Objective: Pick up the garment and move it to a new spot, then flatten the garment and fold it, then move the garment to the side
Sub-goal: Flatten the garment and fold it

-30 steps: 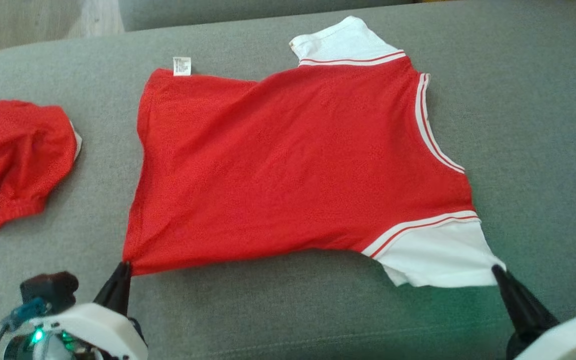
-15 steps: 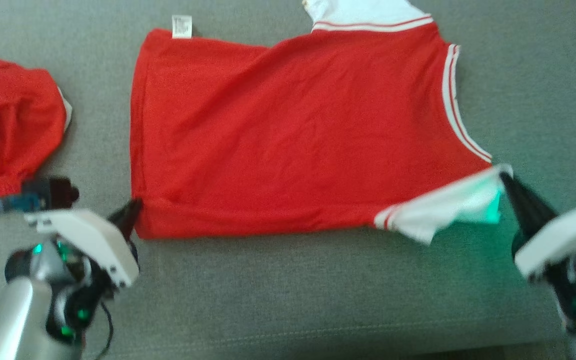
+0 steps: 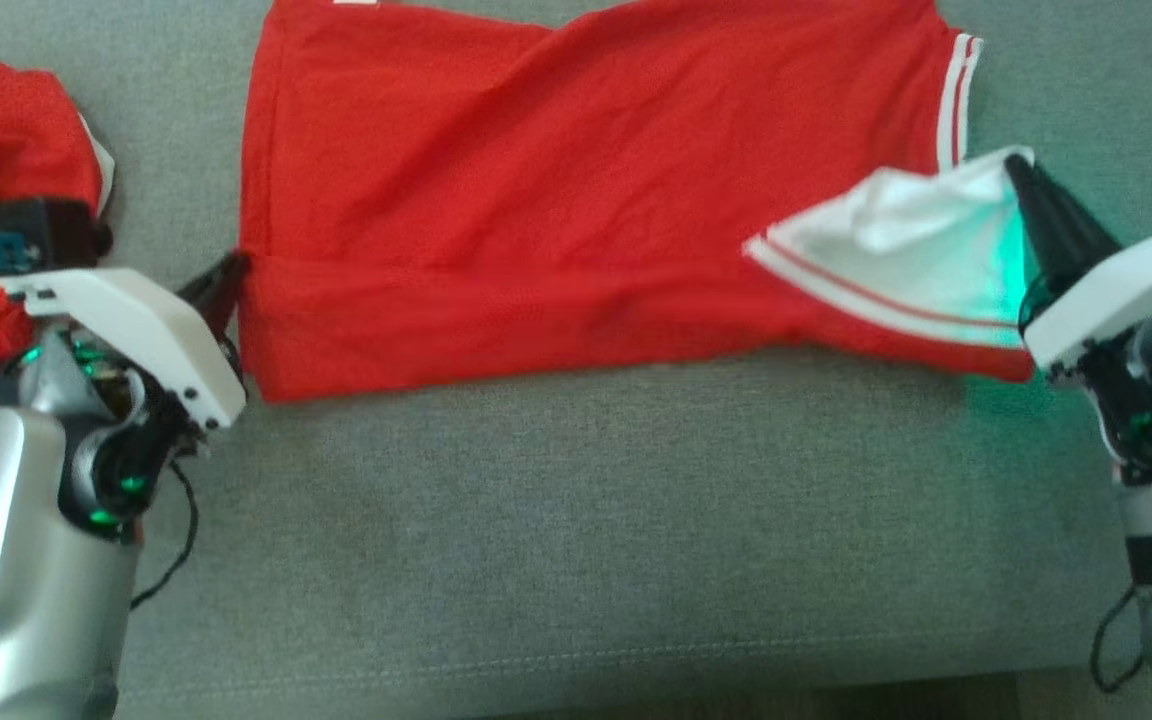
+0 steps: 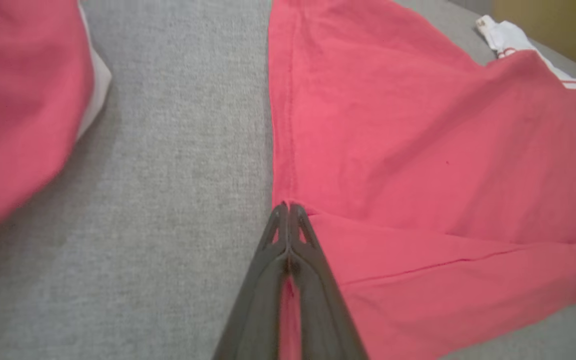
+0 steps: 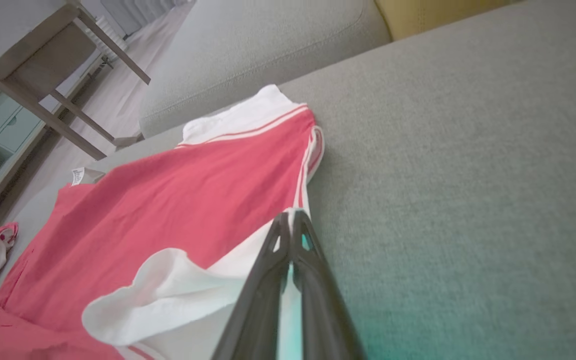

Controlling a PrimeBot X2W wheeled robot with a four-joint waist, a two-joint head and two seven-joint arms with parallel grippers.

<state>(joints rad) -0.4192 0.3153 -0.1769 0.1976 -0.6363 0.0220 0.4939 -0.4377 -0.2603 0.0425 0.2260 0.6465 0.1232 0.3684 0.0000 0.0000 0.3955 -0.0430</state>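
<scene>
The garment (image 3: 556, 180) is a red T-shirt with white, red-striped sleeves, spread across the grey sofa cushion (image 3: 576, 540). Its near edge is folded over onto the body, making a doubled band along the front. My left gripper (image 3: 234, 266) is shut on the hem corner at the left; red cloth shows between its fingers (image 4: 288, 235). My right gripper (image 3: 1018, 168) is shut on the white sleeve (image 3: 911, 255), lifted and carried over the red body. In the right wrist view the sleeve (image 5: 178, 290) hangs from the closed fingers (image 5: 288, 250), and the far sleeve (image 5: 248, 117) lies flat.
A second red garment (image 3: 6, 140) lies bunched at the cushion's left edge, close behind my left wrist. Beyond the sofa, the right wrist view shows another cushion (image 5: 248, 45), a wooden table (image 5: 43, 55) and the floor. The sofa's front seam (image 3: 576, 660) runs along the bottom.
Both grippers have carried the near edge away from me over the shirt, forming a fold; the right sleeve rose and swung onto the body. The head view tilted down, shifting everything upward.
</scene>
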